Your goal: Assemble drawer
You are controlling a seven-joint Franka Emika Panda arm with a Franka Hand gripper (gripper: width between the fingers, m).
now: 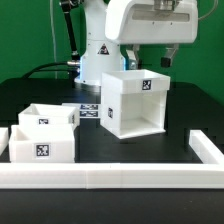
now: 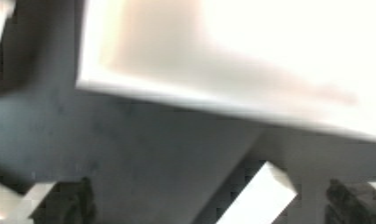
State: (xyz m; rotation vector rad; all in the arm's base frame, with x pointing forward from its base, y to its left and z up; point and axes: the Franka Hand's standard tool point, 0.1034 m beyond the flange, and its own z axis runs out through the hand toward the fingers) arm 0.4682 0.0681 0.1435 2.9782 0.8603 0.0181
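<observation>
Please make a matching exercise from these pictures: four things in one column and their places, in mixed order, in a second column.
1. tall white plastic drawer housing
2. two small white open-topped trays
3. long low white border wall
4. robot's gripper

A. across the exterior view's foreground
B. above the housing
C. at the exterior view's left of the housing
D. upright, mid-scene

Pairs: 1-D, 2-C, 3-A, 4-B

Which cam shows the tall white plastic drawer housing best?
Exterior view: the tall white plastic housing stands whole and sharp, with its open front and tag visible. Wrist view gives only a blurred white surface, probably part of it.
</observation>
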